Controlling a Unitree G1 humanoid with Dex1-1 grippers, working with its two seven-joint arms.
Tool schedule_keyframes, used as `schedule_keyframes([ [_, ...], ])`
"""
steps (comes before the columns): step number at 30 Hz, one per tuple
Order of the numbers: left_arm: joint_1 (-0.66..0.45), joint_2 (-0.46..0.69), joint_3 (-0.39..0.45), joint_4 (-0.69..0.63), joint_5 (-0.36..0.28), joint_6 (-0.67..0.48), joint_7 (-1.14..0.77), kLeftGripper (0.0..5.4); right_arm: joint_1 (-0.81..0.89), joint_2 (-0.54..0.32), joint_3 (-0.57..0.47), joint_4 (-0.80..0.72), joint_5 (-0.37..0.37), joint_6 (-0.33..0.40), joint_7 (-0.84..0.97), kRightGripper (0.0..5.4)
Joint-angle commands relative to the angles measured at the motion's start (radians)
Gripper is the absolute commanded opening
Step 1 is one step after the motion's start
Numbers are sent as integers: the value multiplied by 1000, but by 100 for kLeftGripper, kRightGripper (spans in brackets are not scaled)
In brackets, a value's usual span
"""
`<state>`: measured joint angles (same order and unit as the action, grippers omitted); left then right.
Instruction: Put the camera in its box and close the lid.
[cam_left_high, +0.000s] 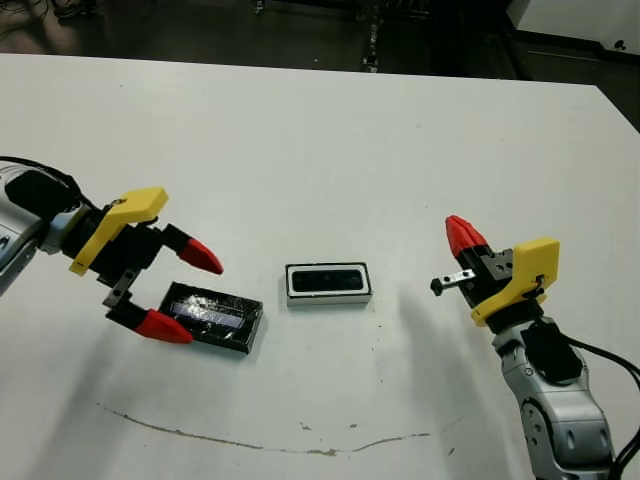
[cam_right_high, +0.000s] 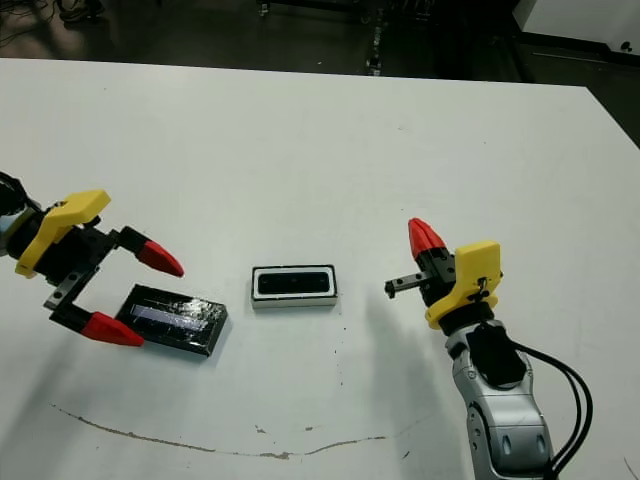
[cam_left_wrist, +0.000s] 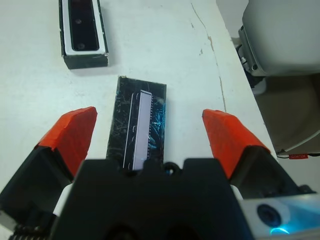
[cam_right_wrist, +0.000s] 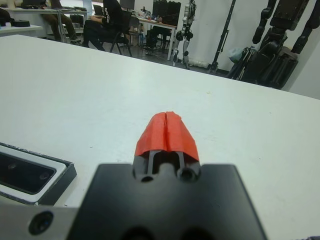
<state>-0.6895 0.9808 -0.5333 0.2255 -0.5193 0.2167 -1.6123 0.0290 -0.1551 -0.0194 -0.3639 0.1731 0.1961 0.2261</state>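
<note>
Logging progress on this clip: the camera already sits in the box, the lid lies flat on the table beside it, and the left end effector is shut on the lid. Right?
Not quite. The left end effector is open, its red fingertips spread on either side of the lid without gripping it, as the left wrist view shows. The rest holds: the camera sits in the box, and the lid lies flat beside it.

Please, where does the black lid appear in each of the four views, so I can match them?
Left eye view: lid lies lower left of centre, between the open left gripper's fingertips.
Right eye view: same lid, lower left.
Left wrist view: lid in the middle.
Right wrist view: not in it.
Shared landmark: the box holding the camera.
</note>
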Motion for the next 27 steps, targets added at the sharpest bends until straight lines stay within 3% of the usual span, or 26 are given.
schedule_keyframes([
  [1,-3,-2,-19,11,10,48,-2,540,12,-7,-7,-6,-4,15,-7,1],
  [5,9,-25,-7,39,-1,24,-2,540,14,-8,-4,-7,-5,10,-4,1],
  [9,11,-45,-2,36,51,-9,-2,540,15,-6,-4,-2,0,-1,1,1],
  [13,17,-64,7,47,63,-33,-2,540,16,-5,-5,-2,5,0,3,1],
  [18,8,-74,-1,66,57,17,-2,540,17,-3,-4,3,2,-11,3,1],
  [27,16,-90,16,85,103,-63,-2,540,19,-2,-7,-9,3,10,-7,1],
])
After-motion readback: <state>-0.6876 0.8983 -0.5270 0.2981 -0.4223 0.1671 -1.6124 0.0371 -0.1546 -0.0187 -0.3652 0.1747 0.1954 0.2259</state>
